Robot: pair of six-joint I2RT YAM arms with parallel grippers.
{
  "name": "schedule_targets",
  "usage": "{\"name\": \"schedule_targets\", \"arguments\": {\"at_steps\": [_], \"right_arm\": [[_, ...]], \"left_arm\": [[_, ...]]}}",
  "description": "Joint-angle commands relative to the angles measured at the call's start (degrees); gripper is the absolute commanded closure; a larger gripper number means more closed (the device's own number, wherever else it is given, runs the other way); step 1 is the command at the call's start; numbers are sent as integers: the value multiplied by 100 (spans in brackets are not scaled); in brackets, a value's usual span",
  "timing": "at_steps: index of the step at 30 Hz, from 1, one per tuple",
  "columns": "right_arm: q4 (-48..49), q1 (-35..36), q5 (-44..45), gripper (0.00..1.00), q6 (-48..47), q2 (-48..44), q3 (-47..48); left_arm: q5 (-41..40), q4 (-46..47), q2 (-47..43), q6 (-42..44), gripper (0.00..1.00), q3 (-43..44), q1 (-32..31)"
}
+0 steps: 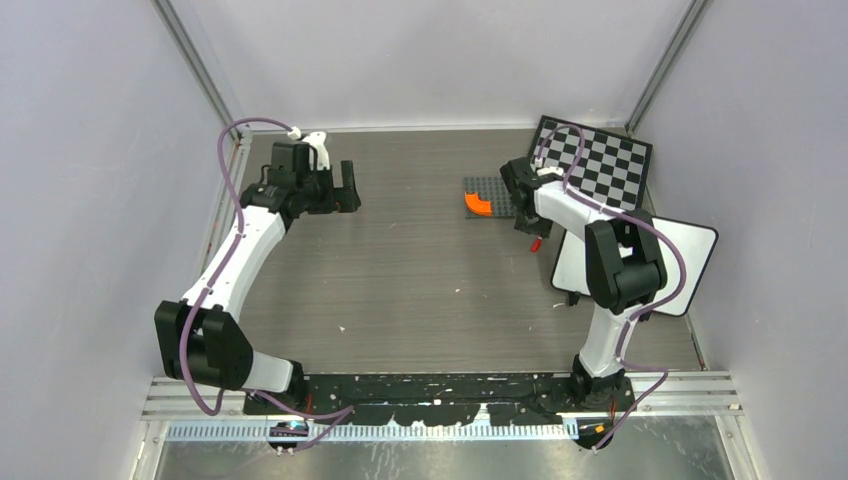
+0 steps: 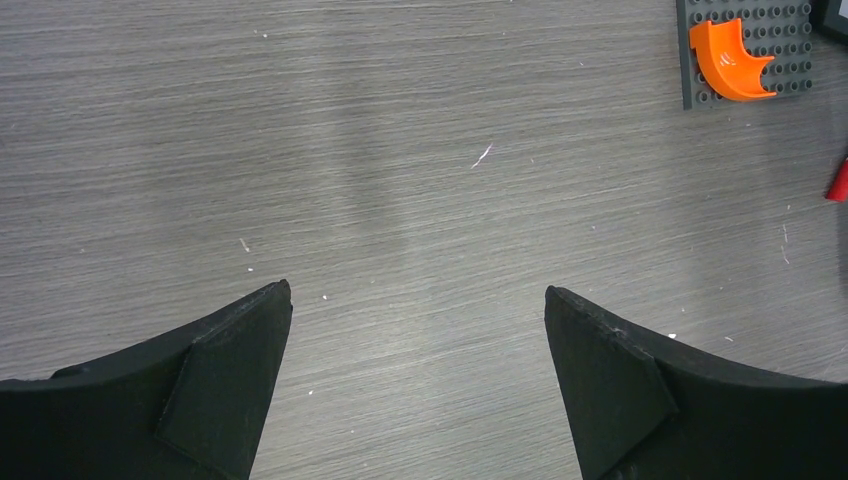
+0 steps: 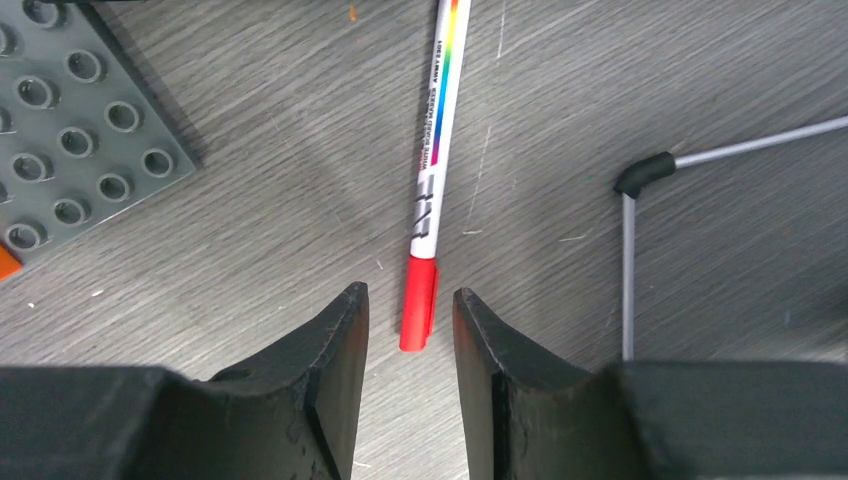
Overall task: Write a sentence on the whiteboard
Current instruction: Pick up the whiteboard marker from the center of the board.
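The whiteboard (image 1: pixel 690 250) lies at the right of the table, partly under my right arm. Its visible surface is plain white, and the sentence does not show. A marker (image 3: pixel 437 150) with a white barrel, a rainbow stripe and a red cap (image 3: pixel 419 300) lies on the table just left of the board. My right gripper (image 3: pixel 410 292) is low over it, fingers narrowly apart on either side of the cap's end without touching it. From the top view only the red cap (image 1: pixel 537 243) shows below that gripper (image 1: pixel 530 225). My left gripper (image 2: pixel 418 290) is wide open over bare table at the far left (image 1: pixel 350 190).
A checkered chessboard (image 1: pixel 600 165) lies at the back right. A grey studded baseplate (image 1: pixel 487 190) carrying an orange curved piece (image 1: pixel 478 204) sits just left of my right gripper. A thin grey wire leg with a black foot (image 3: pixel 640 175) lies right of the marker.
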Motion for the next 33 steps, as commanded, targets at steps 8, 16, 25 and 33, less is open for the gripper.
{"name": "schedule_targets", "arguments": {"at_steps": [8, 16, 25, 33], "right_arm": [[307, -267, -422, 59, 329, 394, -106], [396, -258, -1191, 75, 345, 539, -187], [552, -100, -2483, 100, 5, 282, -392], [651, 292, -3747, 100, -708, -757, -388]], "left_arm": [[36, 224, -37, -54, 0, -14, 9], [18, 179, 47, -46, 0, 46, 17], [729, -340, 225, -36, 0, 299, 392], [2172, -102, -101, 132, 0, -66, 501]]}}
